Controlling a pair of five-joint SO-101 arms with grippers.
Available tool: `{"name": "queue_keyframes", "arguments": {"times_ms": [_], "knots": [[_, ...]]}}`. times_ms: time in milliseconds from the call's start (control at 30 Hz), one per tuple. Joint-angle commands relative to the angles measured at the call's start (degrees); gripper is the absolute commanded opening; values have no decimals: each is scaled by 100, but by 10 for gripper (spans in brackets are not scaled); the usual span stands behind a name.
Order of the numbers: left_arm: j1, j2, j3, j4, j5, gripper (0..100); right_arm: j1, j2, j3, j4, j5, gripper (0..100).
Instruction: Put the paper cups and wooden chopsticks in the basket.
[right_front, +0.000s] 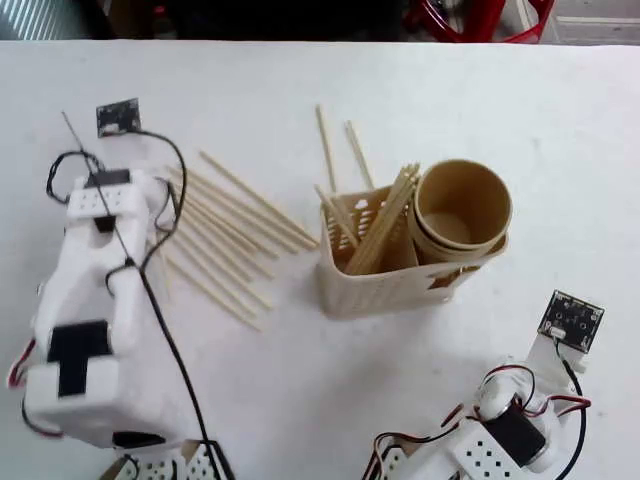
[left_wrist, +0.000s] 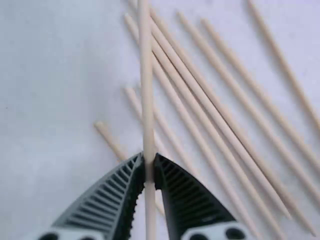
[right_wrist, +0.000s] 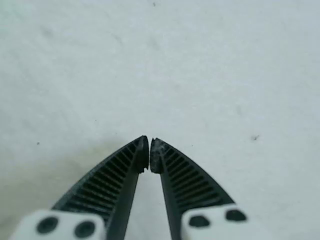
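Near the table's (right_front: 300, 90) left edge, the left gripper (left_wrist: 149, 167) is clamping one chopstick (left_wrist: 145, 90) — lifting it clear of the pile (left_wrist: 215, 105) looks wisest.

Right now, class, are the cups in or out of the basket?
In: the stacked cups sit upright inside the basket, beside chopsticks standing in it.

In the basket (right_front: 390, 290) stand paper cups (right_front: 462, 205) and chopsticks (right_front: 385, 220); loose chopsticks (right_front: 235, 213) lie on the table (right_front: 300, 400) left of it.

R claw (right_wrist: 149, 152) closed, above bare table (right_wrist: 210, 65).
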Motion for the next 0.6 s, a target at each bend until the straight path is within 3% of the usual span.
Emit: {"name": "queue_keyframes", "arguments": {"times_ms": [0, 167, 433, 567], "knots": [[13, -1200, 1011, -1002, 26, 23, 40, -48, 53, -57, -18, 19], [426, -1956, 835, -941, -853, 23, 40, -48, 53, -57, -18, 19], [1991, -3424, -1099, 325, -853, 23, 40, -48, 53, -57, -18, 19], [2914, -4013, -1890, 492, -853, 23, 40, -48, 53, -57, -18, 19]]}}
